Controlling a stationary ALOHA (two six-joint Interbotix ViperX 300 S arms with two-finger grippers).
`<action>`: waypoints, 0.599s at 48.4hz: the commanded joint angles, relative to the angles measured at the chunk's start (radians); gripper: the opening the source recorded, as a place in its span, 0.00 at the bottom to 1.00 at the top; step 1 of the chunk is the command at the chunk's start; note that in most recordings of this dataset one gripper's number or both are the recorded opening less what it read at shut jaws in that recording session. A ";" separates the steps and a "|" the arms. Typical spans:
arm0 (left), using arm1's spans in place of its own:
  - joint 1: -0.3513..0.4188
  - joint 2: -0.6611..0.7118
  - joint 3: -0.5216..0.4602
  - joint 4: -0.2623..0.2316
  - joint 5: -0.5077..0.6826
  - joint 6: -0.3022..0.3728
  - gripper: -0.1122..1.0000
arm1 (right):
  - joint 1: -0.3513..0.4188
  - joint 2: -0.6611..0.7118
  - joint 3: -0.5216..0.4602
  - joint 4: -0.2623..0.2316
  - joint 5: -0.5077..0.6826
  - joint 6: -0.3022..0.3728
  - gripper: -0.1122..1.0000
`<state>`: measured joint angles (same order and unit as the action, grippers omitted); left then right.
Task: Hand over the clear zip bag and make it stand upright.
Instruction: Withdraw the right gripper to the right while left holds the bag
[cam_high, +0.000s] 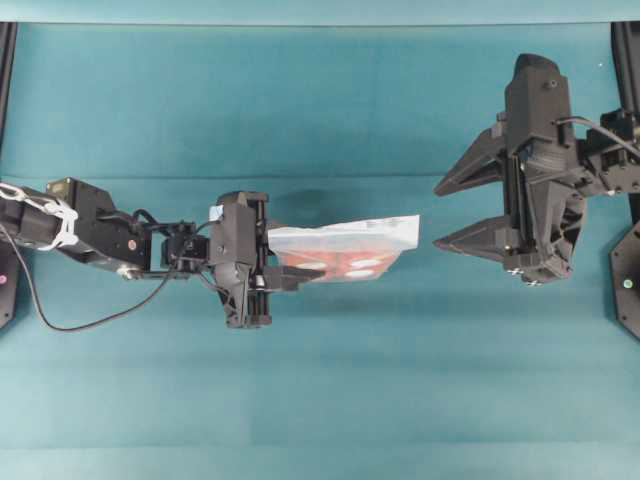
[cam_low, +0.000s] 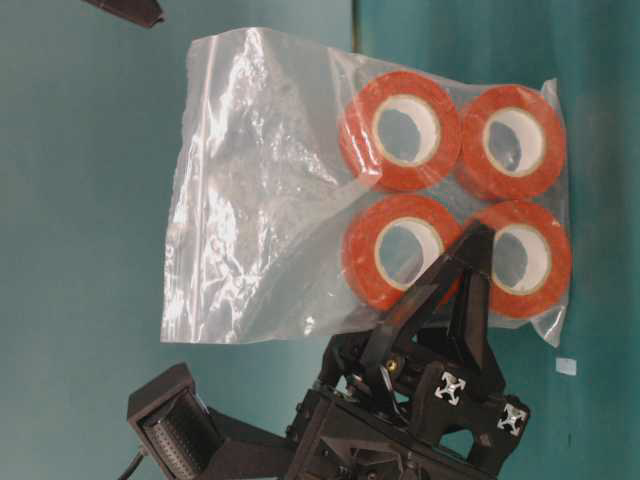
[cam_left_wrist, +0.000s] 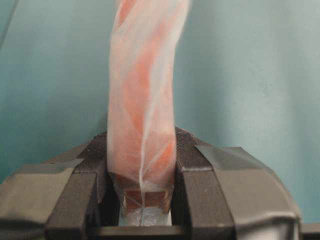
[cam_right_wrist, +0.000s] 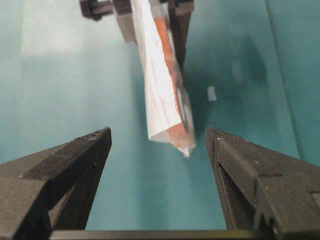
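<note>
**Bag in my left claw, right claw wide**

My left claw (cam_high: 285, 262) pinches the bag (cam_high: 345, 245) at one end, holding it above the desk (cam_high: 320, 400). Four orange rolls (cam_low: 400, 130) sit bunched inside. My right claw (cam_high: 470, 205) gapes wide, facing the bag's free end, near it but apart.
</note>
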<state>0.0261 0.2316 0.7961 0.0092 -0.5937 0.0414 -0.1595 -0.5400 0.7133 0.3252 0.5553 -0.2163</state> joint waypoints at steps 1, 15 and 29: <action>-0.005 -0.006 -0.005 0.002 -0.002 0.003 0.30 | 0.006 -0.012 -0.011 0.002 0.003 0.002 0.87; -0.005 -0.005 -0.003 0.002 -0.002 0.005 0.30 | 0.017 -0.011 -0.011 0.003 0.005 0.003 0.87; -0.005 -0.006 -0.003 0.000 -0.002 0.003 0.30 | 0.025 -0.011 -0.011 0.002 0.003 0.000 0.87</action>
<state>0.0261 0.2316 0.7961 0.0092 -0.5937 0.0460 -0.1381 -0.5400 0.7148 0.3252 0.5645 -0.2148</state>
